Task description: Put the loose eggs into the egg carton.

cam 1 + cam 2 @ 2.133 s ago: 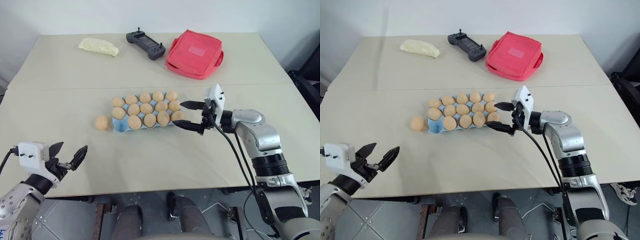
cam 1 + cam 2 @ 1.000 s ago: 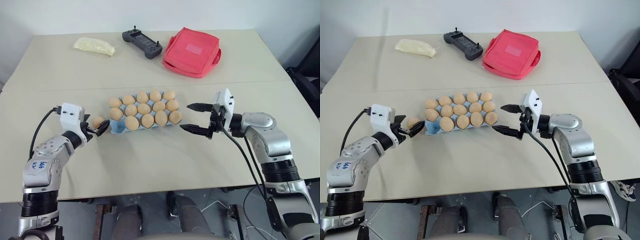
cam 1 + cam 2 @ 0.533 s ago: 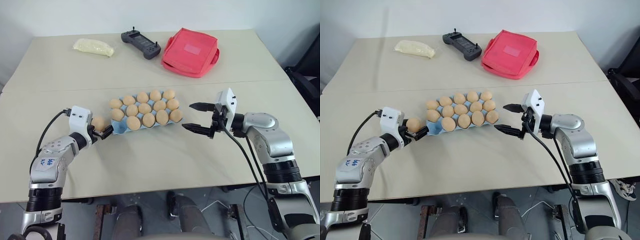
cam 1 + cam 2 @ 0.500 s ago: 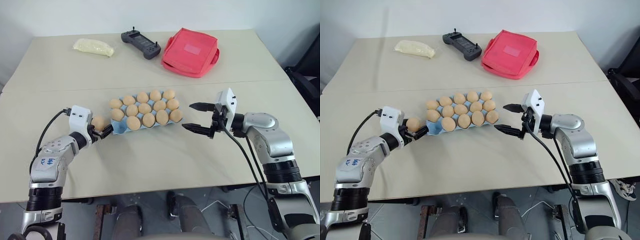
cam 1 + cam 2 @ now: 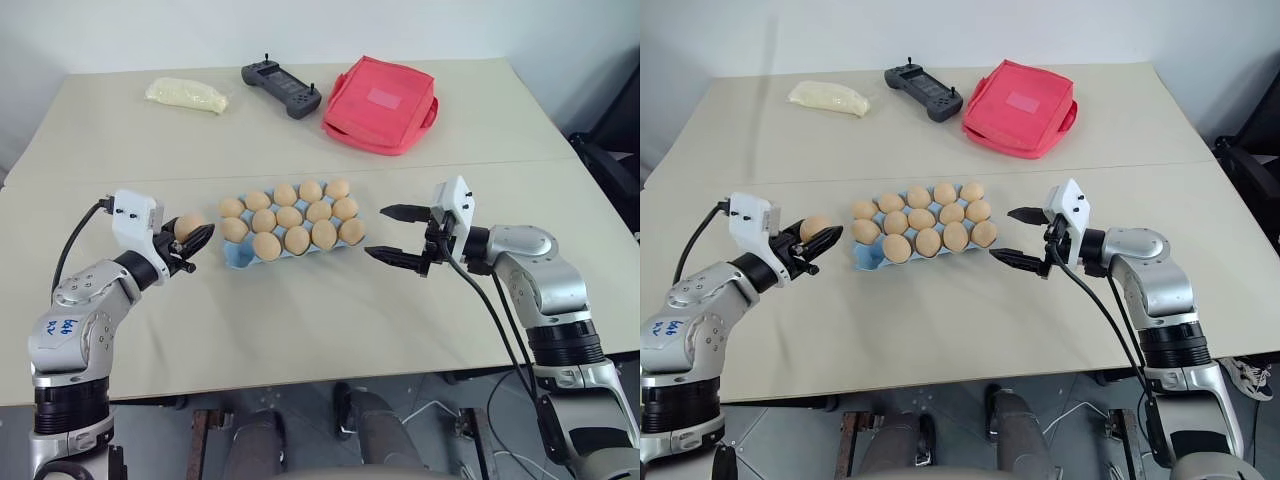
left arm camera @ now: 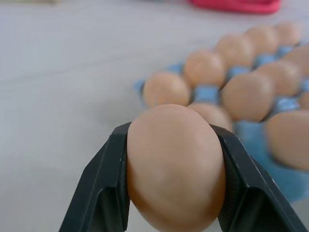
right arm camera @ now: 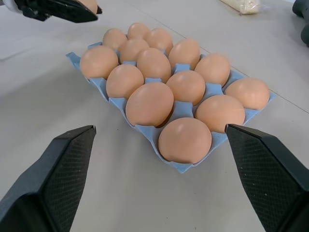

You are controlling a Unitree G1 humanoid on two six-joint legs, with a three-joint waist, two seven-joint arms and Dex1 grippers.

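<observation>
- The table [image 5: 300,330] carries everything; along its far edge lie a red pouch [image 5: 380,92], a black controller [image 5: 281,86] and a pale yellow bag [image 5: 186,94], all well apart from the work.
- The egg carton [image 5: 236,257], light blue, sits mid-table with its long axis running left to right, three rows of five cups; fourteen eggs fill it and the one bare cup looks to be at the near left corner, where blue tray shows.
- The right gripper [image 5: 398,234] hangs just off the carton's right end, its fingers spread wide and holding nothing; it is on the wrong end for the free cup.
- The left gripper [image 5: 190,243] hovers just left of the carton's left end, lifted clear of the table, fingers clamped on the loose egg.
- The loose egg [image 6: 175,164] sits between the two black pads, gripped across its sides, its long axis roughly along the fingers as far as the left wrist view lets me judge.
- What the coming move turns on, in my judgement: the free cup lies a short way right of the held egg and below it, so the left arm is the nearer one and needs a small carry rightward, then a descent into that corner cup without knocking the neighbouring eggs [image 7: 99,61].
</observation>
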